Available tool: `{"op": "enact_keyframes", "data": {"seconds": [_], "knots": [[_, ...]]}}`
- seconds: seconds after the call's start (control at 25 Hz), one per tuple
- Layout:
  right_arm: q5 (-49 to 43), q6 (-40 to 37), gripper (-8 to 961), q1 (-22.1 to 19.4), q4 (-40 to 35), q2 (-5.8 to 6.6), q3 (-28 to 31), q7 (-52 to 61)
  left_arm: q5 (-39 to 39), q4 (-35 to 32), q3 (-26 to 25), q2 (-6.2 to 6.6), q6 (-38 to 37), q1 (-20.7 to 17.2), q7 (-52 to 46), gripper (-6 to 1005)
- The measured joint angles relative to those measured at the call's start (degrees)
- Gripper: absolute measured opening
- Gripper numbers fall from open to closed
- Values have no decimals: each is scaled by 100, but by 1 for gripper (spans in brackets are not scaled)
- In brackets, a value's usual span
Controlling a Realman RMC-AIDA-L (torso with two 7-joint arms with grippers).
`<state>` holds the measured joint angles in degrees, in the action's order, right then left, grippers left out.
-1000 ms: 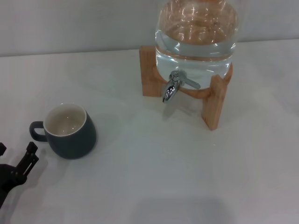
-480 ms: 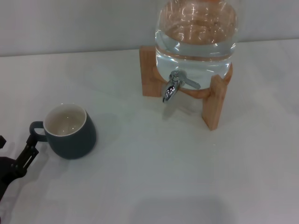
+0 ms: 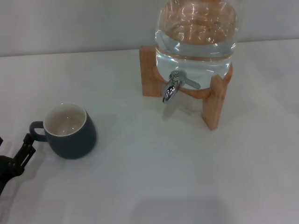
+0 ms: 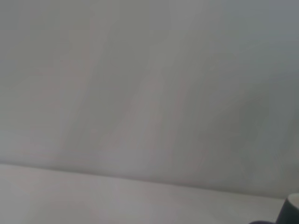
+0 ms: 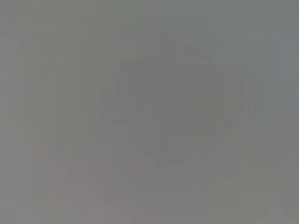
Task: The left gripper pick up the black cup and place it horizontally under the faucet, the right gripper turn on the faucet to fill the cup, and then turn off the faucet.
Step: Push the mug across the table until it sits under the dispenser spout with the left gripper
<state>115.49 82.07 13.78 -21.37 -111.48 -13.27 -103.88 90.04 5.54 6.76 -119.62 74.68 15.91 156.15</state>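
The black cup [image 3: 70,132] stands upright on the white table at the left of the head view, cream inside showing, its loop handle [image 3: 37,131] pointing left. My left gripper [image 3: 14,140] is low at the left edge, open. One black finger [image 3: 25,148] ends just below the handle without touching it, and the other finger barely shows at the picture's edge. A sliver of the cup [image 4: 292,211] shows in the left wrist view. The chrome faucet [image 3: 172,87] sticks out of the glass water jar [image 3: 196,32], lever flat, no water running. The right gripper is out of view.
The jar rests on a wooden stand [image 3: 212,105] at the back right. The white table [image 3: 154,177] lies between the cup and the stand. The right wrist view shows only plain grey.
My left gripper has crept away from me and slightly left, its visible fingertip rising toward the cup's handle. The cup and faucet have not moved.
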Motion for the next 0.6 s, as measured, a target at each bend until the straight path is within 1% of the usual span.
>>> {"op": "enact_keyframes", "data": {"seconds": [0.24, 0.6], "knots": [[0, 3, 843, 8, 0, -6, 0, 0, 0, 3, 0, 0, -228, 32, 3, 835], [0, 10, 843, 10, 1, -5, 0, 0, 0, 9, 0, 0, -268, 61, 4, 833]]}}
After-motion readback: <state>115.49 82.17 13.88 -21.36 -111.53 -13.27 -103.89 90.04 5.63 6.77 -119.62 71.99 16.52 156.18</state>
